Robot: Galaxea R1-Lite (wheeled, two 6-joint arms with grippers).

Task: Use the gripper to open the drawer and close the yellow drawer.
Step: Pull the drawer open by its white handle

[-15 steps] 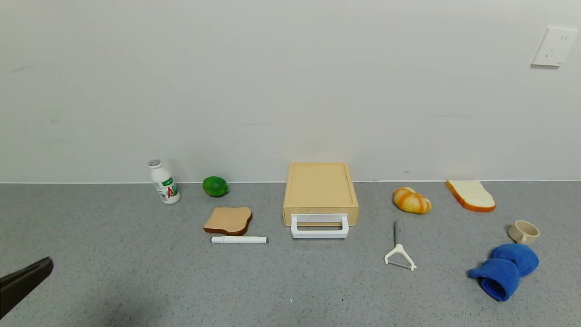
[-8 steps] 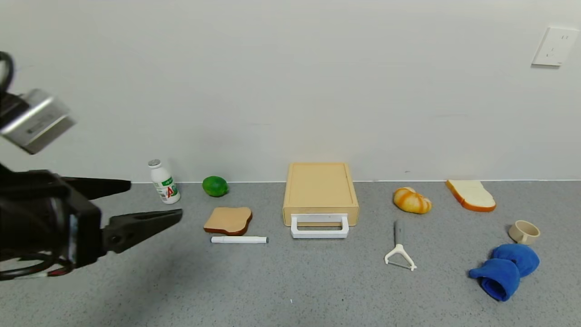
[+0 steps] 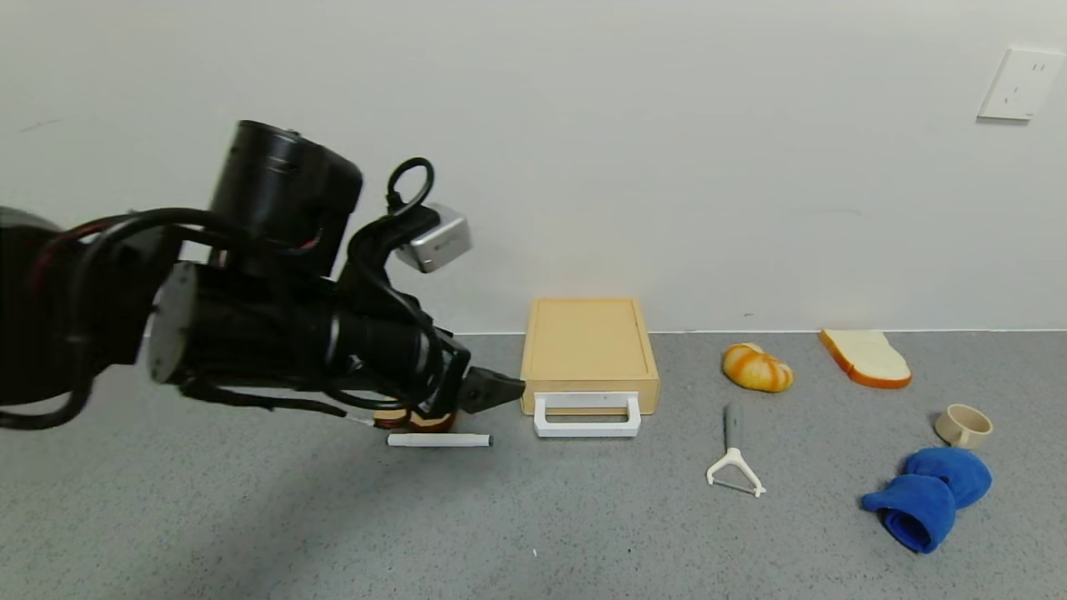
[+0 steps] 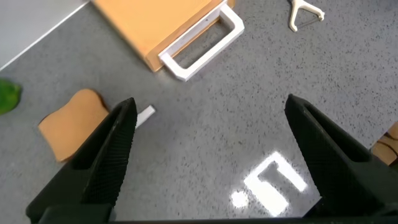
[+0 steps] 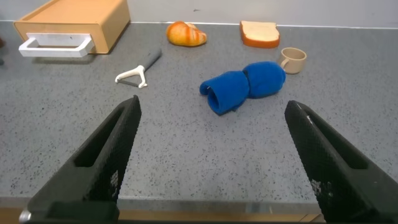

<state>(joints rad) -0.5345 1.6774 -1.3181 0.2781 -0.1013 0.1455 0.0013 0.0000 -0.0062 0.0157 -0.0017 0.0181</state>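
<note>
The pale yellow-tan drawer (image 3: pixel 588 350) stands against the back wall at the table's middle, its tray pushed in and its white loop handle (image 3: pixel 587 414) facing me. My left gripper (image 3: pixel 493 390) reaches in from the left, its tip just left of the drawer's front corner, above the table. In the left wrist view the left gripper (image 4: pixel 210 102) is wide open and empty, with the drawer (image 4: pixel 155 25) and handle (image 4: pixel 202 38) ahead of it. My right gripper (image 5: pixel 212 106) is open and empty, held well above the table's front edge and out of the head view.
A white marker (image 3: pixel 439 439) lies under the left gripper, with a tan toast slice (image 4: pixel 68 124) beside it. A peeler (image 3: pixel 732 467), bread roll (image 3: pixel 756 367), white bread slice (image 3: pixel 865 358), cup (image 3: pixel 963 425) and blue cloth (image 3: pixel 925 496) lie to the right.
My left arm has swung in from the lower left to the drawer's front left corner. It now hides the bottle, lime and most of the toast slice.
</note>
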